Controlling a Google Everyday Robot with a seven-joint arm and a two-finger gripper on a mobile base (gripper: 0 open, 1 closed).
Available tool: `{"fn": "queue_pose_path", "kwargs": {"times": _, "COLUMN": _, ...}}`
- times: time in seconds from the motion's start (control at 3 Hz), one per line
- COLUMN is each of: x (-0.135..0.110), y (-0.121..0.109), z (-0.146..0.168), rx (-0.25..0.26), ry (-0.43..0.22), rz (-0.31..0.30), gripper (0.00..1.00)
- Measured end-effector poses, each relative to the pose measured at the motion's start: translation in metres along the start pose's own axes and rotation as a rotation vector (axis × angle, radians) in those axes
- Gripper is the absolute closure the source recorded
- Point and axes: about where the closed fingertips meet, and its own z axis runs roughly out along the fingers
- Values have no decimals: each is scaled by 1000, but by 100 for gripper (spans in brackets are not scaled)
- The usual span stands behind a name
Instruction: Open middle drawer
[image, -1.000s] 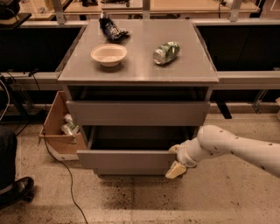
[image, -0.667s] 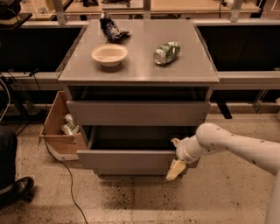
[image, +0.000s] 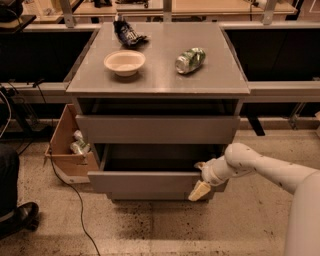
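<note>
Little has moved since a second ago: your gripper (image: 200, 179) stays at 5 o'clock in the view, at the right end of the front panel of the middle drawer (image: 145, 184). You cannot tell whether it pinches the panel's top edge or only rests against it. That drawer stands pulled out at 6 o'clock, its dark interior exposed, below the upper drawer front (image: 157, 129). With the drawer still, judge the opening nearly or fully done. On the cabinet (image: 160, 80) top, toward 12 o'clock, lie a bowl (image: 125, 62) and a green can (image: 190, 60).
</note>
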Motion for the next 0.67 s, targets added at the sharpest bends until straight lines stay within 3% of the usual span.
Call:
{"fn": "queue_pose_path", "kwargs": {"times": 0.33, "x": 12, "y": 2, "z": 9, "rx": -24, "ry": -15, "rz": 26, "gripper": 42}}
{"fn": "queue_pose_path", "kwargs": {"times": 0.67, "x": 9, "y": 2, "z": 5, "rx": -24, "ry": -15, "rz": 26, "gripper": 65}}
